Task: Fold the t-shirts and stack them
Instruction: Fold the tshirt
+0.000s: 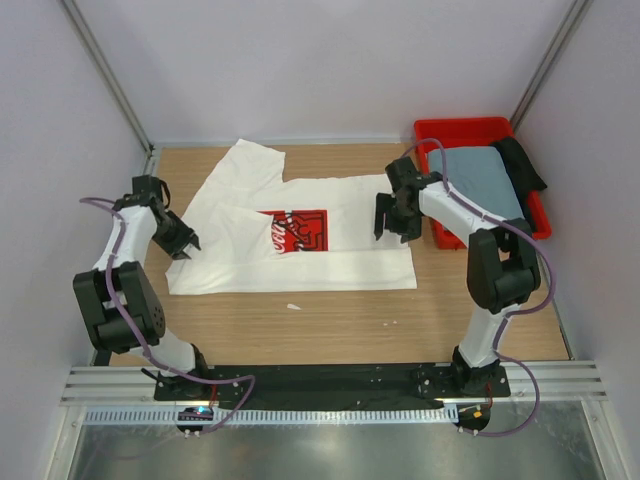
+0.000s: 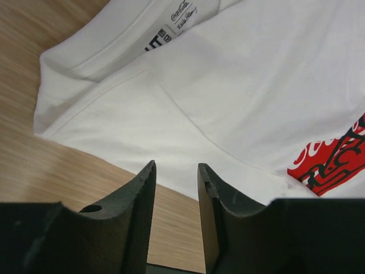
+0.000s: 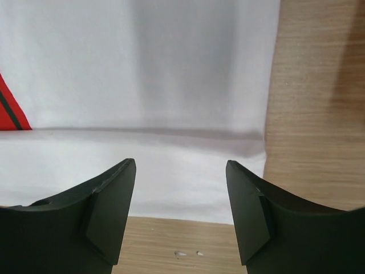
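The large white t-shirt (image 1: 330,255) lies flat on the wooden table, partly folded, its red print (image 1: 298,231) facing up. The left wrist view shows its collar label (image 2: 178,16) and a folded sleeve edge (image 2: 74,85). My left gripper (image 1: 187,243) (image 2: 175,168) hangs just inside the shirt's left edge, its jaws a little apart with nothing between them. At the shirt's right edge, my right gripper (image 1: 394,222) (image 3: 180,164) is open wide over the white t-shirt's hem (image 3: 171,194) and holds nothing. The grey-blue t-shirt (image 1: 485,178) lies in the red bin (image 1: 462,128).
A black cloth (image 1: 525,165) drapes over the bin's right rim. Small white scraps (image 1: 293,306) (image 3: 188,252) lie on the bare wood (image 1: 330,325) in front of the shirt. Grey walls close in the table on three sides.
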Controlling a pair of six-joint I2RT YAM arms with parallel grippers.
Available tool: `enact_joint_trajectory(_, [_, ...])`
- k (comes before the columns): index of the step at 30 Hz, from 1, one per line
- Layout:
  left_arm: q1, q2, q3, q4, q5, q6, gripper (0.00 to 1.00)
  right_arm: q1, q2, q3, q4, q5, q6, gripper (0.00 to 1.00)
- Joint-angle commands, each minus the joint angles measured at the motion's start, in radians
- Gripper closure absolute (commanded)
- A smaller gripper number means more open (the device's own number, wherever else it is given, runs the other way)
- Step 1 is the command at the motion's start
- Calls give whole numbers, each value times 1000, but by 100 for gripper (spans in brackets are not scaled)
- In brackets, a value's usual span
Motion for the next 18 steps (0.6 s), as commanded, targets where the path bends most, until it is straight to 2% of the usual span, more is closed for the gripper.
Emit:
enact_joint_trajectory(1, [-23,92,23,30,15,42,65,-1,82,54,13,-38,3,30])
enact_joint_trajectory(4, [-23,169,10,53,44,42,69,-1,104,57,18,-29,-8,29])
enact_joint_trajectory(9, [-22,215,-66,79,6,38,69,-1,101,6,41,-15,-20,29])
enact_joint_trajectory(18, [47,198,-182,30,-51,16,68,-1,13,-221,98,42,-14,29])
